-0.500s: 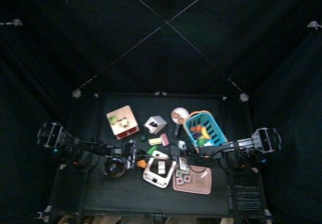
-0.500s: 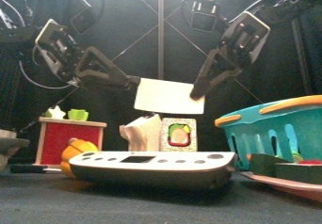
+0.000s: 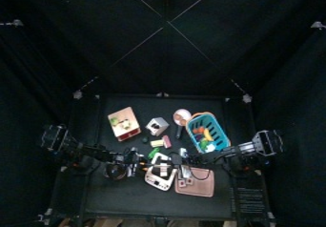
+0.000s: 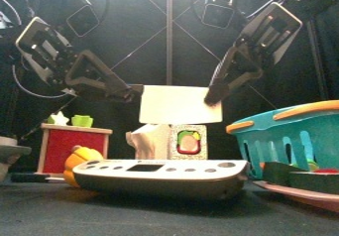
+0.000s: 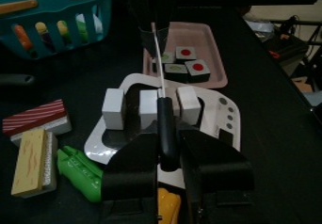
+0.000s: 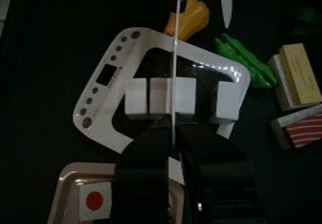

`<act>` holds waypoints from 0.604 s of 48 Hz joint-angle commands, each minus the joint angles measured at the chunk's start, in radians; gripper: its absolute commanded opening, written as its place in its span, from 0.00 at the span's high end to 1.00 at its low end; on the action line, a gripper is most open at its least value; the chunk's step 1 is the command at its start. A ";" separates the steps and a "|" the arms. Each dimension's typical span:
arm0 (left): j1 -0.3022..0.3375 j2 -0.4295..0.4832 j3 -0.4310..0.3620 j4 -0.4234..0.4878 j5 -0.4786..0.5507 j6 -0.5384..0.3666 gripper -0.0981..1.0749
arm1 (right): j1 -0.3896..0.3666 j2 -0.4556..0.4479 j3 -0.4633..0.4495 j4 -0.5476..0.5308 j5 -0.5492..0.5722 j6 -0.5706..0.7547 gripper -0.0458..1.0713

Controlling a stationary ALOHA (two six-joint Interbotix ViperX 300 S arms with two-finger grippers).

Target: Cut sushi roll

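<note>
The white sushi roll [image 5: 132, 105] lies in blocks on a white cutting board [image 5: 231, 118]; it also shows in the right wrist view [image 6: 161, 98]. My left gripper [image 5: 168, 159] is shut on a black-handled knife [image 5: 163, 124] whose thin blade runs out over the roll. My right gripper [image 6: 176, 145] is shut on a thin blade [image 6: 171, 68] that lies across the roll. In the front view a cream blade [image 4: 169, 103] hangs above the board [image 4: 159, 171] between the left gripper [image 4: 130, 91] and the right gripper [image 4: 215, 89].
A pink tray [image 5: 208, 49] with cut sushi pieces lies beside the board. A teal basket [image 4: 284, 126] stands at the right and a red wooden box [image 4: 73, 146] at the left. Green and orange toy food and nigiri pieces [image 5: 36, 120] lie by the board.
My left arm has drawn back a little to the left. The cream blade has come slightly nearer the front camera. The right arm has moved a little to the right.
</note>
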 commanded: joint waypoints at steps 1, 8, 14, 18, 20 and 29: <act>0.000 0.006 -0.015 -0.008 -0.005 0.002 0.58 | 0.002 -0.012 -0.020 0.000 -0.008 -0.002 0.59; 0.002 0.026 -0.020 -0.018 -0.005 0.002 0.58 | 0.000 -0.009 -0.018 0.000 -0.008 -0.002 0.59; 0.002 0.032 -0.025 -0.018 -0.005 0.003 0.58 | -0.002 -0.005 -0.018 0.000 -0.008 -0.002 0.59; 0.002 0.034 -0.023 -0.018 -0.005 0.003 0.58 | -0.002 -0.002 -0.018 0.000 -0.008 -0.002 0.59; 0.002 0.034 -0.023 -0.018 -0.005 0.003 0.58 | -0.002 0.000 -0.018 0.000 -0.008 -0.002 0.59; 0.006 0.034 -0.023 -0.018 -0.005 0.003 0.58 | -0.002 0.006 -0.023 -0.002 -0.006 -0.002 0.59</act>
